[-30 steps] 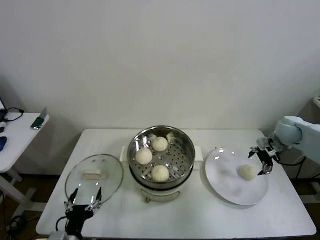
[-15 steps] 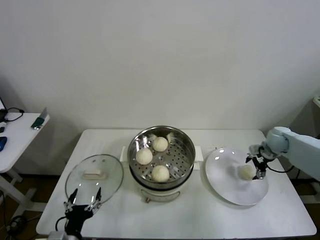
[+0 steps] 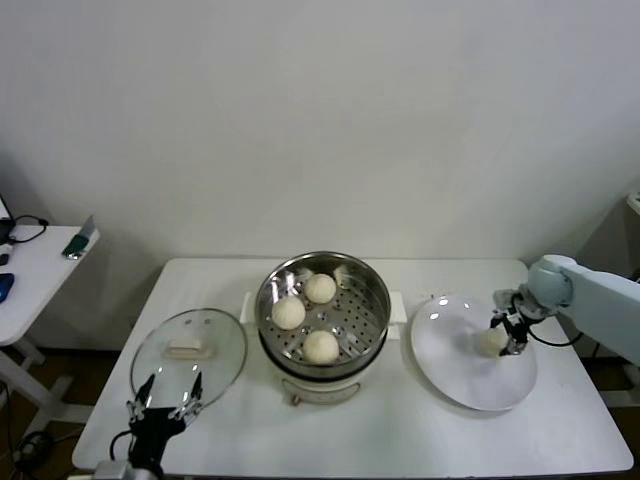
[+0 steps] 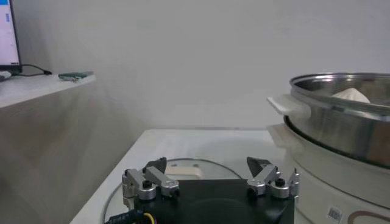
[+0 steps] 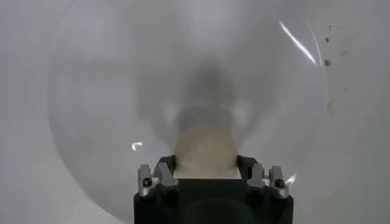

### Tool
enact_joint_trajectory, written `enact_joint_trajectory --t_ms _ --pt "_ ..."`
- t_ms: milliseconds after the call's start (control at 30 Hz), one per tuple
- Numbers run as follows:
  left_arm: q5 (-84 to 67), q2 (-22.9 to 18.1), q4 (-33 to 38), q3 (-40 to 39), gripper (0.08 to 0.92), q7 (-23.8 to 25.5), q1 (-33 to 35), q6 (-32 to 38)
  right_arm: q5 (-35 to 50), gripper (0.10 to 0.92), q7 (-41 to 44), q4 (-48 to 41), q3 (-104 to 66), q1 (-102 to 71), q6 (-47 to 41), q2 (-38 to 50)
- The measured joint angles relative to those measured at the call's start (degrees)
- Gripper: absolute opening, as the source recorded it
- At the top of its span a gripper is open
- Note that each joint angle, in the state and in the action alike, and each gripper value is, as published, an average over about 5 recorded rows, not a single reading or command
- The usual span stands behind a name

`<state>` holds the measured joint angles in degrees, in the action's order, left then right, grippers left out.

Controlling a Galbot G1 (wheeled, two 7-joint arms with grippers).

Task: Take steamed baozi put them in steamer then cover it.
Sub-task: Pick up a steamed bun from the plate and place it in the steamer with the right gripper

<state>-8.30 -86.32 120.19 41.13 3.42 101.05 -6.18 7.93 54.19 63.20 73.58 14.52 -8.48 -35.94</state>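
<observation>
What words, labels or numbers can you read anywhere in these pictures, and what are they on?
No text can be read.
Steamer: a small square code sticker on its cream base, too small to read.
Monitor on the side desk: blurred, nothing legible.
Baozi, plate, lid, left gripper, right gripper: no markings visible.

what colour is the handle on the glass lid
Cream-white handle on the clear glass lid, seen best in the head view.
</observation>
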Motion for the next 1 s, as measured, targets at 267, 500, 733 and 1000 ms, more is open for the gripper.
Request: enact_joint_trajectory --t_ms 267,500,733,1000 --pt "0.05 0.3 0.57 -0.67 0.823 0.18 0.11 -0.07 10.59 0.67 0.17 8.43 14.6 19.21 -2.53 -1.57" --pt "0.04 0.5 1.17 -1.38 0.823 0.24 0.08 -0.07 23.3 0.668 -0.95 18.22 23.77 37.88 -5.96 -7.09" --pt "-0.03 0.35 1.71 -1.55 0.823 0.26 0.18 0.01 34.81 0.666 -5.01 26.17 25.56 45.69 -11.53 -14.0" --pt "-0.45 -0.03 2.61 -1.24 0.823 0.25 0.69 -0.18 40.58 0.668 -10.93 29.92 24.95 43.39 -17.69 -20.11"
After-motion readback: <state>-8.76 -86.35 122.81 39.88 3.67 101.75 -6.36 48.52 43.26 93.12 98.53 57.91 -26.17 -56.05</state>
